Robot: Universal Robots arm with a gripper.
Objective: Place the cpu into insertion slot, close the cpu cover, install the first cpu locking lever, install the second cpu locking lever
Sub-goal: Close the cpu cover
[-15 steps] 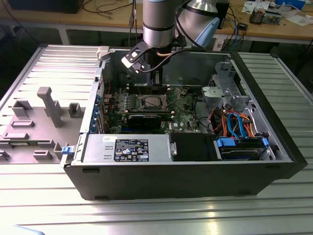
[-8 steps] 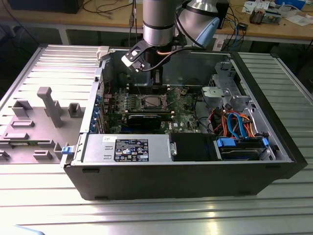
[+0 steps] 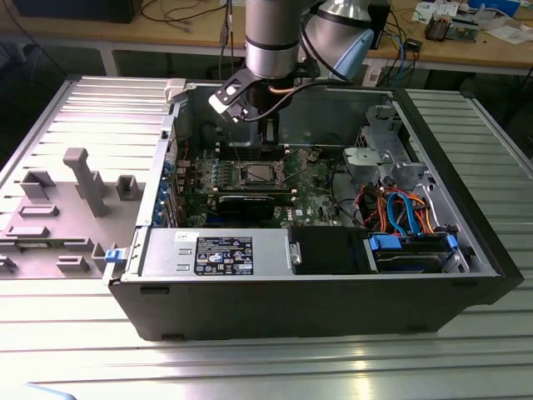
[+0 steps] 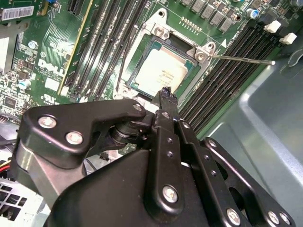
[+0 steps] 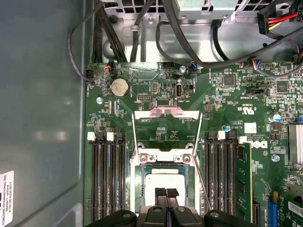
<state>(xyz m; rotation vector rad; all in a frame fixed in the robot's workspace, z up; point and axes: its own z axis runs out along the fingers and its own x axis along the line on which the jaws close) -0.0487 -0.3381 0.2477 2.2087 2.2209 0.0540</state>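
The cpu (image 5: 165, 179) (image 4: 161, 73) lies silvery face up in the insertion slot (image 5: 138, 187) on the green board, and the slot also shows in the exterior view (image 3: 260, 173). The cpu cover (image 5: 165, 113) is swung open and stands back from the socket, away from my fingers. One thin locking lever (image 4: 241, 59) (image 5: 202, 184) sticks out free beside the socket, and another (image 4: 124, 61) runs along its other side. My gripper (image 5: 165, 192) (image 4: 165, 92) (image 3: 268, 140) hangs just above the cpu's near edge, shut, with nothing held.
Long black memory slots (image 5: 108, 175) flank the socket on both sides. The case's grey wall (image 5: 42, 118) is close by. A power supply box (image 3: 225, 252), a drive cage (image 3: 391, 158) and coloured cables (image 3: 400, 208) fill the case. A grey fixture (image 3: 83, 179) stands at the exterior view's left.
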